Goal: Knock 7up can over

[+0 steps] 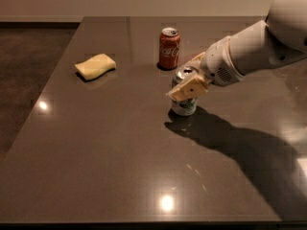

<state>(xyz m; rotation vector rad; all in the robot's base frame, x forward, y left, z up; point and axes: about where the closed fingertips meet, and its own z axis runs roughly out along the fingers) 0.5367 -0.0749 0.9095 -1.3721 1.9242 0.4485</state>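
Our gripper [184, 78] hangs low over the table, its jaws spread rather than clenched and grasping nothing. The near finger [188, 88] crosses in front, and the other shows behind and to the right. The 7up can [183, 107] stands upright right at the gripper, its rim between the jaws and its body below them. We cannot quite tell whether the near finger touches it. We judge the can light, thin-walled and smooth, tall for its base on a glossy top, so it should topple readily. It needs no grip, only a sideways push high on the wall near the rim; a low push might merely slide it. Just beyond the gripper stands a red Coca-Cola can [169, 48], apart from it. Well off to its left a yellow sponge [96, 66] lies on the dark table [120, 166].
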